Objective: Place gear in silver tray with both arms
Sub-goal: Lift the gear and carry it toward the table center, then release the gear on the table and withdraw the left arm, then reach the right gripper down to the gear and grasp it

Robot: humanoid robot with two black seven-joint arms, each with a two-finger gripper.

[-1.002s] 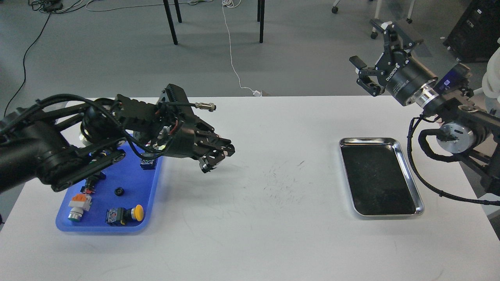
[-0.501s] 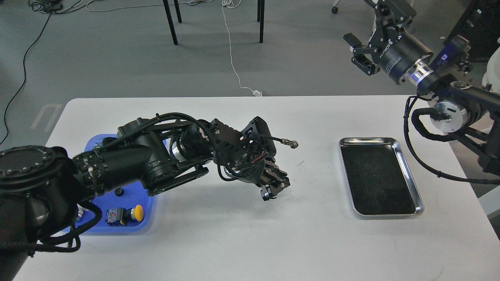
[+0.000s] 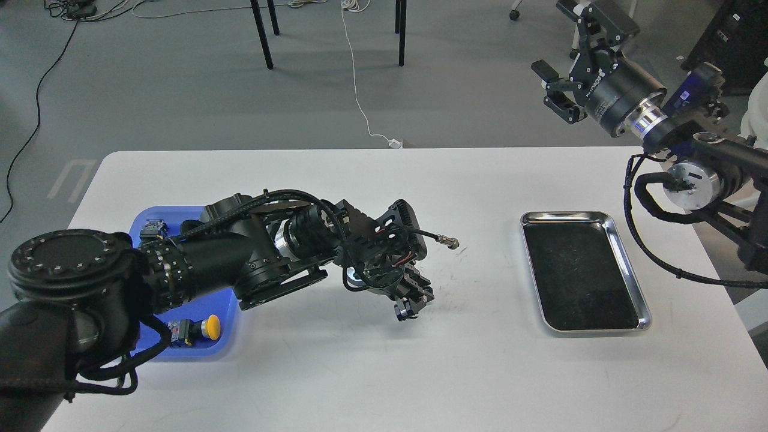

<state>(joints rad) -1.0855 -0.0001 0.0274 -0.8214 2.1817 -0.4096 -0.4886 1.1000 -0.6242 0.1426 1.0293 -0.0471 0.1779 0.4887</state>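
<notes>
The left gripper [image 3: 409,305] hangs low over the middle of the white table [image 3: 384,372], pointing down; its dark fingers cannot be told apart, so its state is unclear. The gear may be hidden there or under the arm. Behind the arm lies a blue tray [image 3: 225,324] holding a yellow-capped push-button [image 3: 195,329]. The silver tray [image 3: 624,259] sits well apart to the right. The right gripper [image 3: 561,72] hovers high beyond the table, fingers spread.
</notes>
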